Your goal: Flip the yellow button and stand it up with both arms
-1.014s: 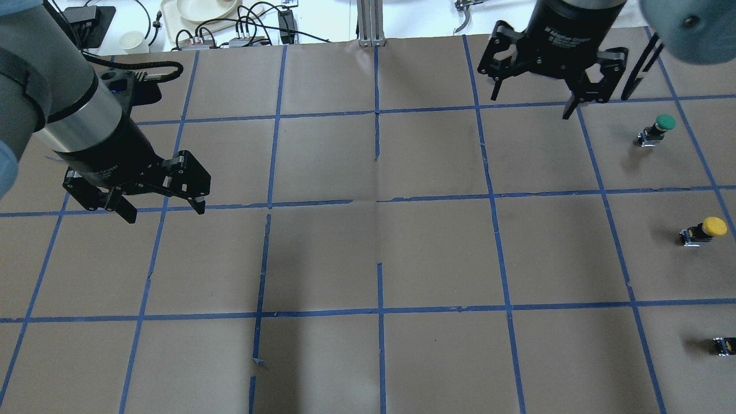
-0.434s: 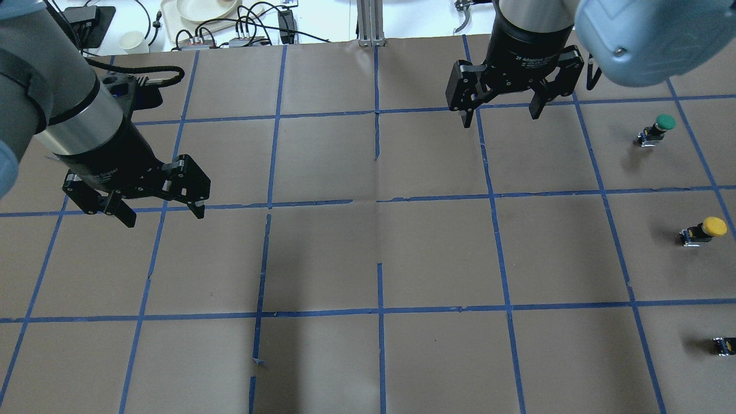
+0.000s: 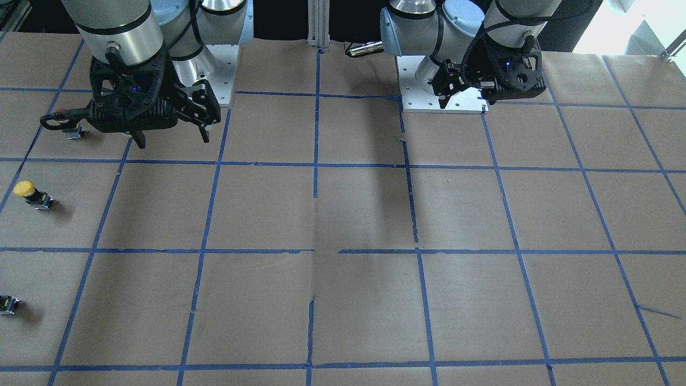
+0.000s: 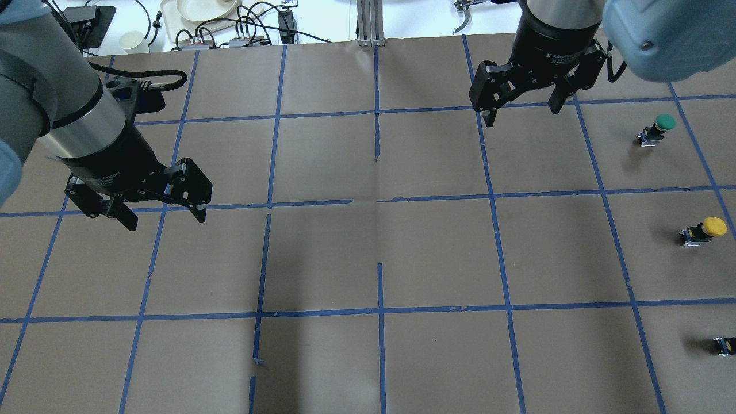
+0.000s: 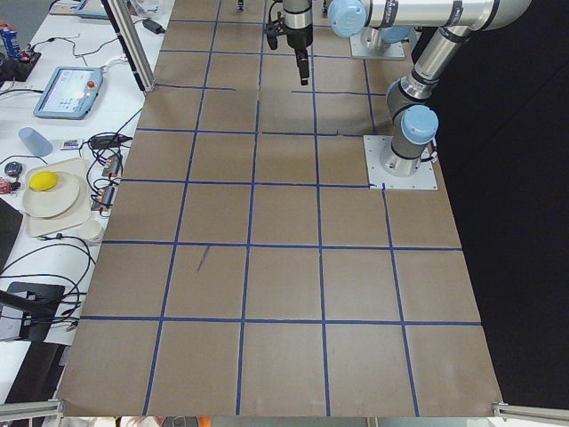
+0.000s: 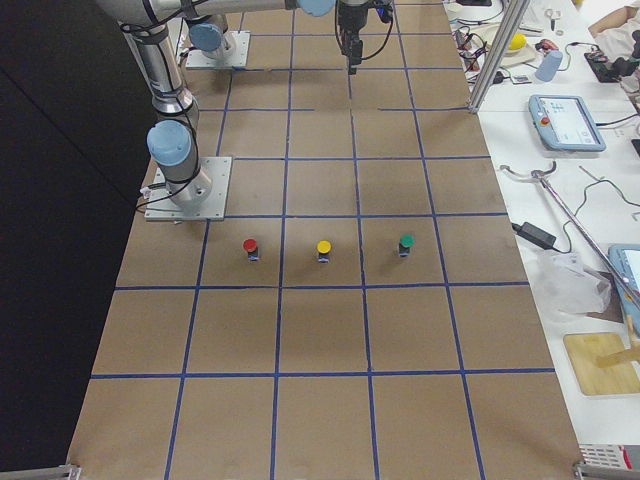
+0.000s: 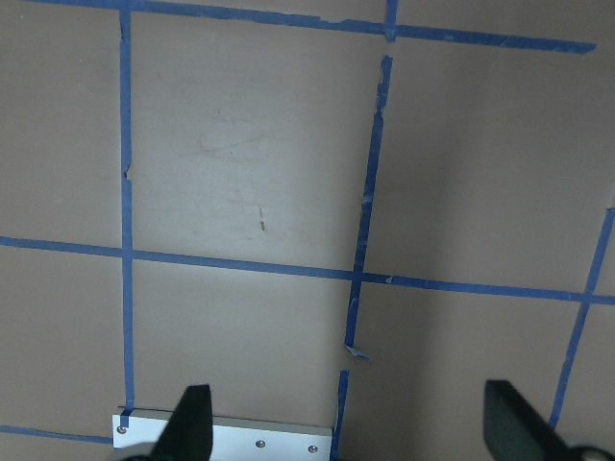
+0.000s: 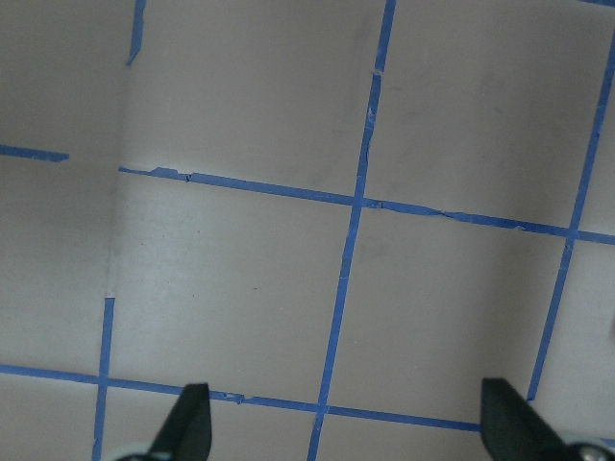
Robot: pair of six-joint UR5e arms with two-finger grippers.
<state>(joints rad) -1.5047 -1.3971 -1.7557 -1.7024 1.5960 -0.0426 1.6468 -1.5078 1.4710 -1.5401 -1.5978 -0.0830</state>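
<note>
The yellow button (image 4: 706, 230) sits on the table's right side, cap over its block in the exterior right view (image 6: 323, 249); it also shows in the front-facing view (image 3: 29, 193). My right gripper (image 4: 523, 115) hangs open and empty above the far right part of the table, well away from the button; it shows in the front-facing view (image 3: 172, 140) too. My left gripper (image 4: 164, 215) is open and empty over the left side. Both wrist views show taped brown paper between open fingertips (image 7: 192, 423) (image 8: 192, 423).
A green-capped button (image 4: 658, 127) stands farther out than the yellow one, a red-capped button (image 6: 250, 247) nearer the robot. Only its block (image 4: 724, 345) shows at the right edge of the top view. Brown paper with blue tape lines (image 4: 379, 310) covers the table.
My right gripper has turned about its wrist, swung left and then partly back right, staying open. My left gripper has barely moved. The buttons have not moved.
</note>
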